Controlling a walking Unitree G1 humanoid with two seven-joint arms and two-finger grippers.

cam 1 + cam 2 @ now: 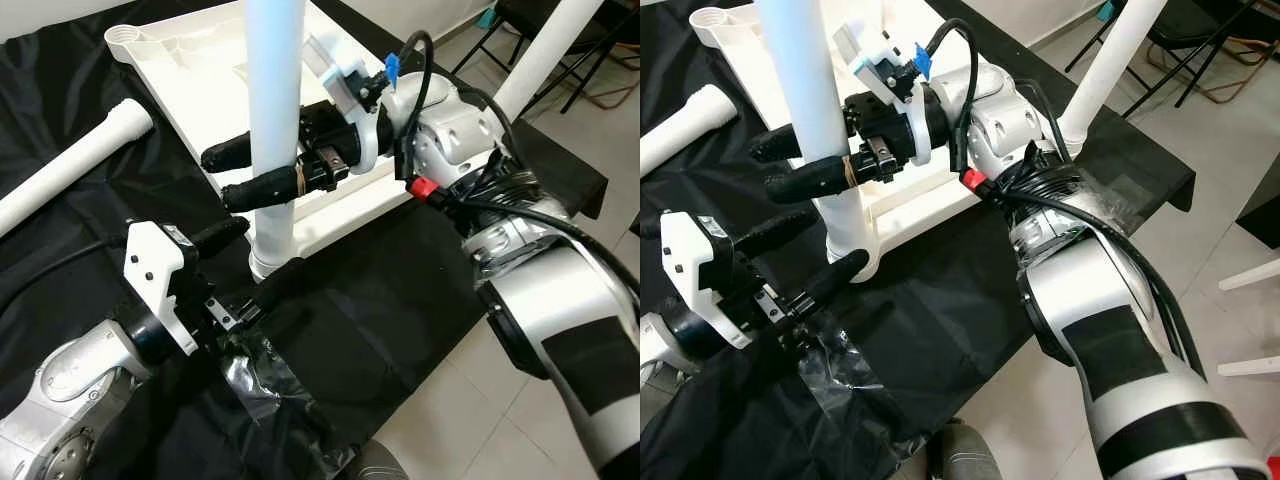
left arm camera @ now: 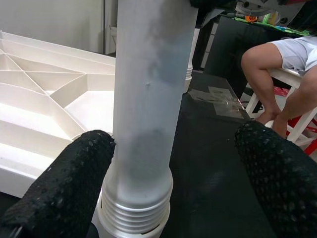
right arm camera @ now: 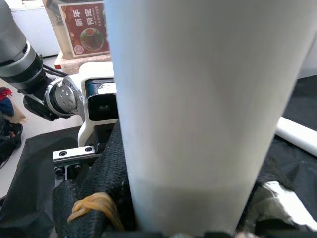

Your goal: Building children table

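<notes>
While a loose leg [image 1: 70, 165] lies flat at your far left on the black cloth [image 1: 400, 300], its long axis slanting away and its threaded end toward the tabletop, your left gripper [image 1: 260, 255] sits low by the base of the upright leg [image 1: 274, 120]. Its fingers [image 2: 64, 188] are spread wide, one on each side of the leg's threaded collar, one touching or nearly so. That leg stands vertical, threaded end down in the corner socket of the upturned white tabletop [image 1: 200, 70]. Higher up, your right gripper [image 1: 235, 175] is closed around the leg, one finger in front and one behind. Another leg [image 1: 545, 50] stands tilted at the far right corner.
</notes>
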